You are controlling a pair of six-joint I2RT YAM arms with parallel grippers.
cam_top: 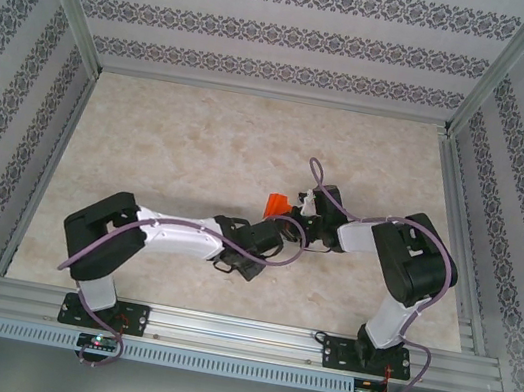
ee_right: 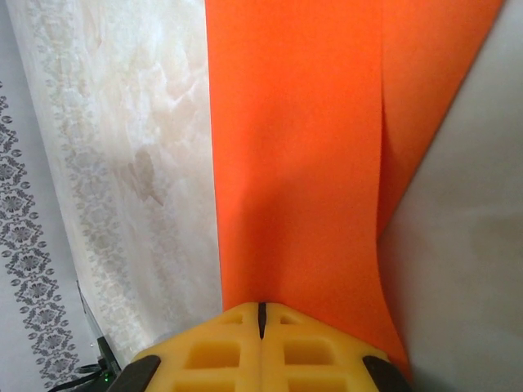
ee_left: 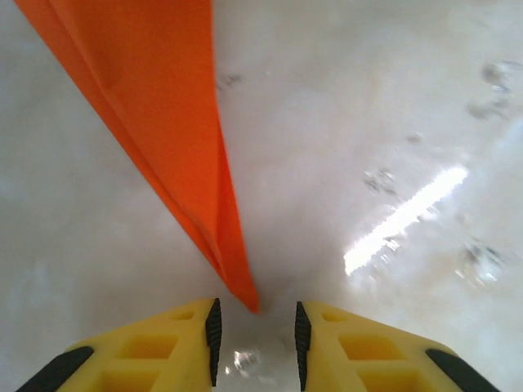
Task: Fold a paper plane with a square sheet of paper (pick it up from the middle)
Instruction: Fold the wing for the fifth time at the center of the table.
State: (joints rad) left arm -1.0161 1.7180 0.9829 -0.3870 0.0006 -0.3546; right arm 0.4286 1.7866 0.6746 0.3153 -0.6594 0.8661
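Note:
The square sheet of paper is folded into a slim, pointed, bright orange paper plane (cam_top: 277, 204), held above the middle of the table. My right gripper (ee_right: 261, 309) is shut on its wide end, and the orange paper (ee_right: 294, 147) spreads out ahead of the closed yellow fingers. My left gripper (ee_left: 257, 314) is open. The plane's narrow tip (ee_left: 245, 294) ends just in front of the gap, about midway between the fingers, and nothing is clamped between the pads. In the top view the two grippers meet at the paper, left gripper (cam_top: 284, 226) below it and right gripper (cam_top: 298, 209) beside it.
The beige marbled tabletop (cam_top: 202, 135) lies open behind and to the left of the arms. Aluminium frame rails (cam_top: 218, 329) border the near edge and the sides. Patterned walls (cam_top: 271, 30) enclose the cell.

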